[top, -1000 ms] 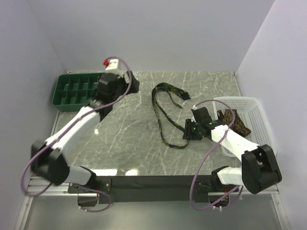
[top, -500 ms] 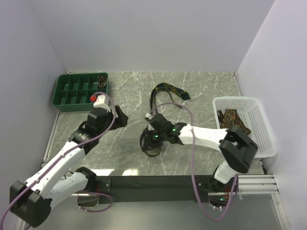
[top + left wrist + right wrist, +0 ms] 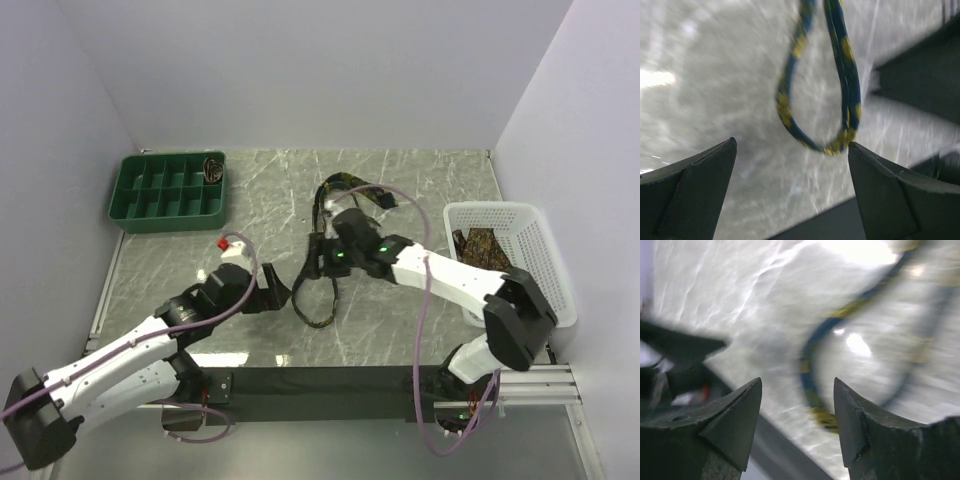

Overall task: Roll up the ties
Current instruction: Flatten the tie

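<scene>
Right wrist view is motion-blurred. Brown gold-patterned fabric ties (image 3: 487, 250) in the white plastic mesh basket (image 3: 495, 207) are partly hidden, count unclear. One dark navy yellow-print tie (image 3: 844, 65) lies looped mid-table on the grey marble table (image 3: 430, 180). One dark rolled tie (image 3: 213, 168) sits in the green compartment tray (image 3: 160, 220), far-right cell. Two hands: left hand (image 3: 791, 145) spread wide and empty, facing the loop's end; right hand (image 3: 796, 382) parted, gripping nothing.

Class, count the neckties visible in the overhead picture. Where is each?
3: a navy, yellow-patterned necktie looped on the table; a rolled one in the green tray's far-right compartment; a brown patterned one in the white mesh basket, possibly hiding more.
</scene>
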